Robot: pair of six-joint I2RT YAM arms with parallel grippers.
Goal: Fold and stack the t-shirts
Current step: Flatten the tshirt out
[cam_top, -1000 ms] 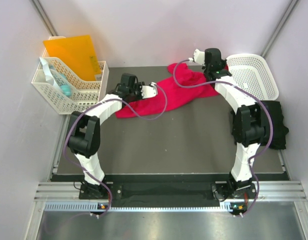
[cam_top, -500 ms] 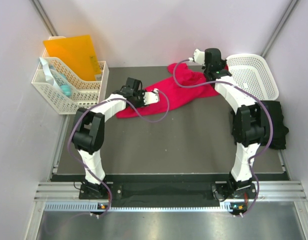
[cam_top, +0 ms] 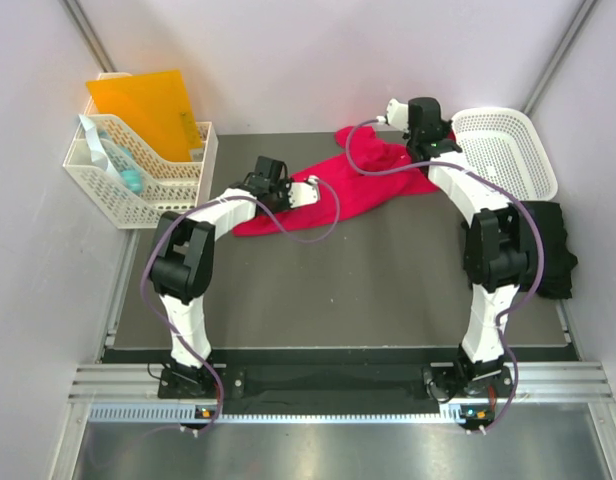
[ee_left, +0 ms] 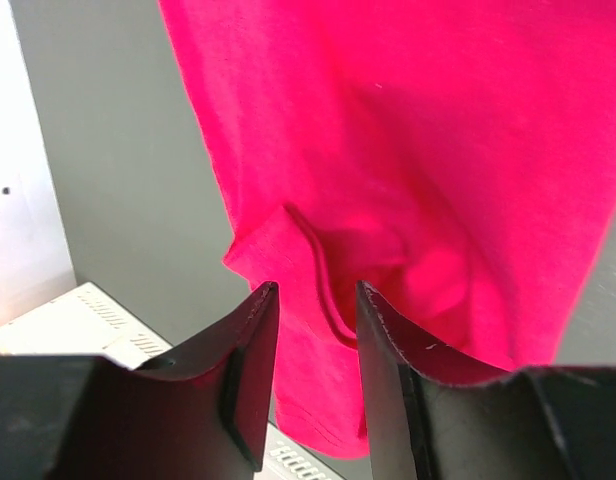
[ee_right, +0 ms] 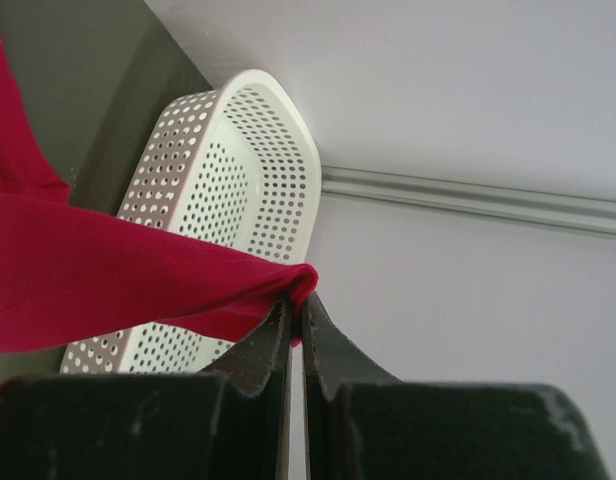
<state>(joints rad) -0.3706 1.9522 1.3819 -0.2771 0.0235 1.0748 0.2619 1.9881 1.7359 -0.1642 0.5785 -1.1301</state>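
Note:
The pinkish-red t-shirt (cam_top: pixel 363 180) lies stretched in a crumpled band across the back of the dark mat. My right gripper (cam_top: pixel 440 138) is shut on its right end; the right wrist view shows a folded edge of red cloth (ee_right: pixel 138 280) pinched at the tips of that gripper (ee_right: pixel 298 292). My left gripper (cam_top: pixel 313 188) hovers over the shirt's left part. In the left wrist view that gripper (ee_left: pixel 313 305) stands open, its jaws on either side of a raised fold in the shirt (ee_left: pixel 408 180). The black t-shirt (cam_top: pixel 550 250) lies bunched at the mat's right edge.
A white perforated basket (cam_top: pixel 508 150) stands at the back right, just right of my right gripper, and shows in the right wrist view too (ee_right: pixel 238 170). A white lattice bin (cam_top: pixel 138 175) with an orange folder (cam_top: pixel 148 110) stands at the back left. Walls close in on three sides.
My left arm has moved down toward the red shirt and its jaws have narrowed a little. The right arm has not moved.

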